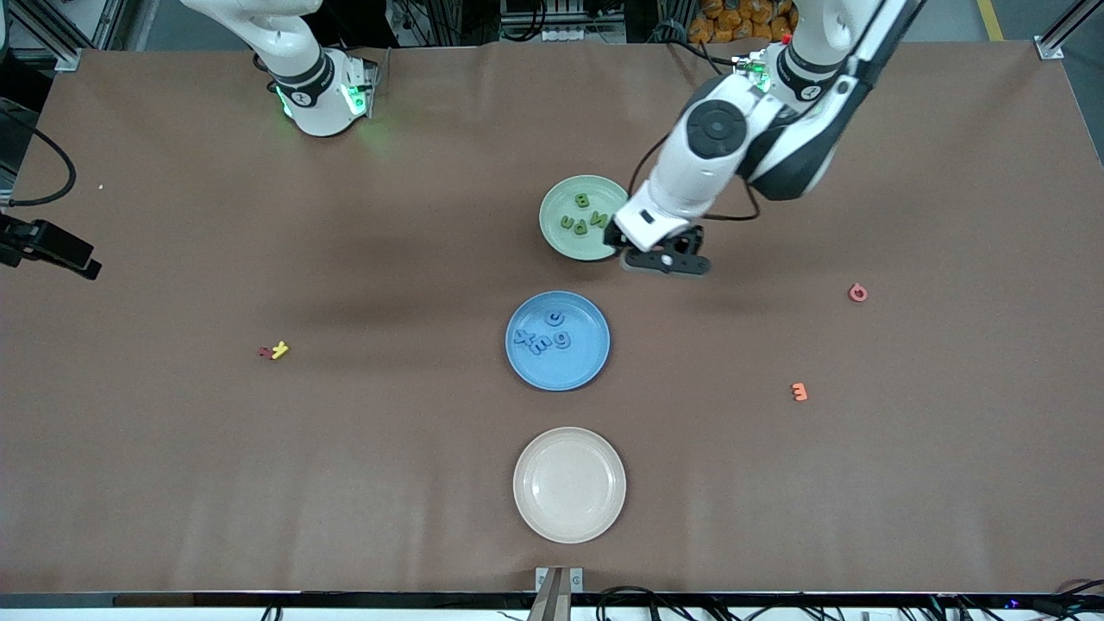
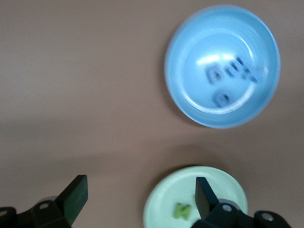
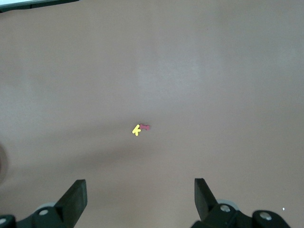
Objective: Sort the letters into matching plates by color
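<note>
Left end effector: your left end effector (image 1: 662,257) hangs over the edge of the green plate (image 1: 556,237) on the left arm's side, fingers spread wide with nothing between them; the left wrist view shows both fingertips (image 2: 76,194) bare.
Right end effector: you can see the right end effector at the edge of the front view, and the right wrist view shows it (image 3: 140,202) wide open and holding nothing, over bare surface (image 1: 259,483) well toward the right arm's end from the green plate. That arm waits.
Green plate: it holds the green letters (image 1: 584,216), four as far as you can count, though they lie bunched and the count is a fair guess.
Blue plate: the blue plate (image 1: 526,366) sits just nearer the front camera than the green plate, apart from it. The blue letters (image 1: 542,336) lie in a cluster inside it; four seems likely.
Cream plate: the cream plate (image 1: 569,484) lies nearer the camera again, in line with the green plate, and carries nothing.
Leftovers: a yellow letter (image 1: 279,349) touching a dark red one (image 1: 265,351) lies well toward the right arm's end from the green plate; a pink piece (image 1: 857,292) and an orange piece (image 1: 799,392) lie well toward the left arm's end. None belongs in either plate.
Progress: you have no blue or green letter loose on the surface, but the sorting is not finished.
Left to do: judged from this, picking up the loose pieces.
</note>
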Available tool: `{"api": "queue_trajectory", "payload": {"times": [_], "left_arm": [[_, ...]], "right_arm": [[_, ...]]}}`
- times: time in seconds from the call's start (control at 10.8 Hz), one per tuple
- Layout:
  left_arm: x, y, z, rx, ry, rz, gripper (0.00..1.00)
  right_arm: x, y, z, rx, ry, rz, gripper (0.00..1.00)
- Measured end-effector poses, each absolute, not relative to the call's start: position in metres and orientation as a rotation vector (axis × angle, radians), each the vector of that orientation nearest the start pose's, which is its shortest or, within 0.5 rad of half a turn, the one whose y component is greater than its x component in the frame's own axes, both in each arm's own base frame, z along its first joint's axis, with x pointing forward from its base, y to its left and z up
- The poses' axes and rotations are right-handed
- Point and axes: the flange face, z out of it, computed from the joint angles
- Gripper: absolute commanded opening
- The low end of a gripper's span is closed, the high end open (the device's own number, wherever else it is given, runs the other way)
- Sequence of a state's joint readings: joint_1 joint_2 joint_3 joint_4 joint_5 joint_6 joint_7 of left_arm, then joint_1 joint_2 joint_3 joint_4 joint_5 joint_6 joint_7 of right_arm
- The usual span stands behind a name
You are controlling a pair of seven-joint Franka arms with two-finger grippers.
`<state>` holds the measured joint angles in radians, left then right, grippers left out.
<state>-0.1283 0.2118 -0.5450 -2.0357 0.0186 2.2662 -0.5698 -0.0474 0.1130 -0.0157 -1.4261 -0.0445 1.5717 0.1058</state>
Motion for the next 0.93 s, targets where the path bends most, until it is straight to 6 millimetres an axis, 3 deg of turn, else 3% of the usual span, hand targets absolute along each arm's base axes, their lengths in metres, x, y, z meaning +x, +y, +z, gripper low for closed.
{"api": "queue_trajectory", "payload": {"times": [0.28, 0.56, 0.74, 0.93], "left_arm": [[0.523, -0.287, 0.421, -3.177, 0.258, 0.043, 1.00], [0.568, -0.216, 0.477, -3.169, 0.138, -0.007, 1.00], [0.584, -0.178, 0.495, -3.167, 0.032, -0.042, 1.00], [0.590, -0.153, 0.505, -3.157, -0.035, -0.030, 1.00]], "right_arm": [[0.590, -0.039, 0.629, -3.174, 0.264, -0.072, 1.00], [0.592, -0.036, 0.630, -3.172, 0.255, -0.087, 1.00], [0.592, -0.035, 0.630, -3.169, 0.253, -0.092, 1.00], [0.592, -0.034, 0.631, -3.164, 0.252, -0.098, 1.00]]}}
